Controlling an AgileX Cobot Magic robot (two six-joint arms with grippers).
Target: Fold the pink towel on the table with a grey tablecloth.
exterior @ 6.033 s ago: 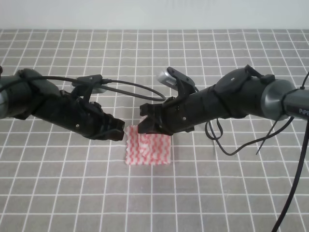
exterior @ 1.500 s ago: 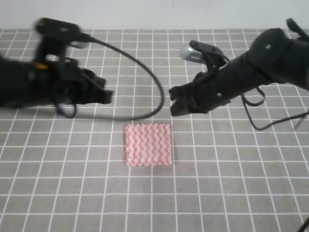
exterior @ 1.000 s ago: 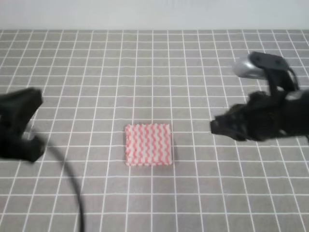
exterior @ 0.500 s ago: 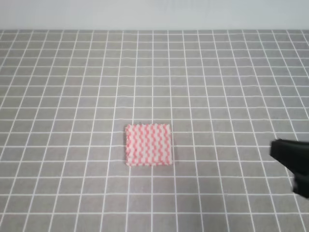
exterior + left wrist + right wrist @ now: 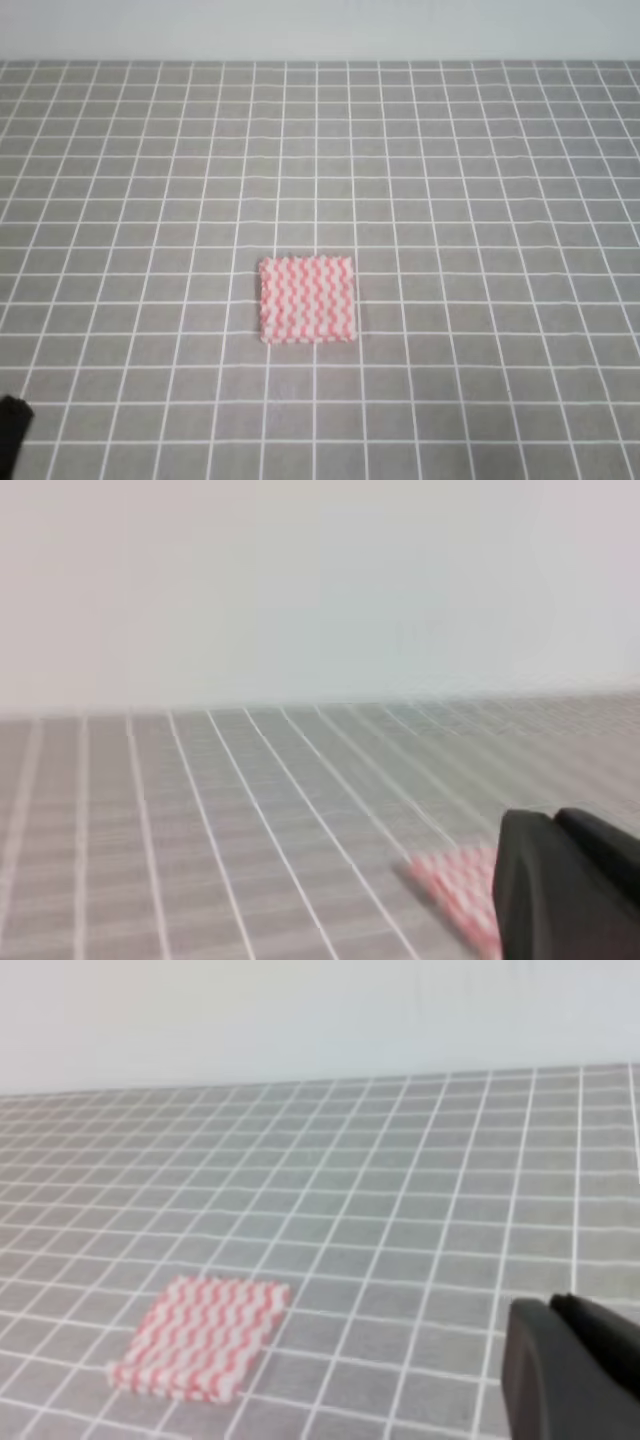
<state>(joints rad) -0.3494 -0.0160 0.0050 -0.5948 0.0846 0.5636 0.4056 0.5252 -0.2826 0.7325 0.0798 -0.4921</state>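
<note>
The towel (image 5: 307, 300) lies flat mid-worktop (image 5: 480, 180), well apart from my hands. I cannot tell if either hand is open.

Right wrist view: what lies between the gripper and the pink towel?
Only bare grey tablecloth lies between the right gripper and the pink towel.
</note>
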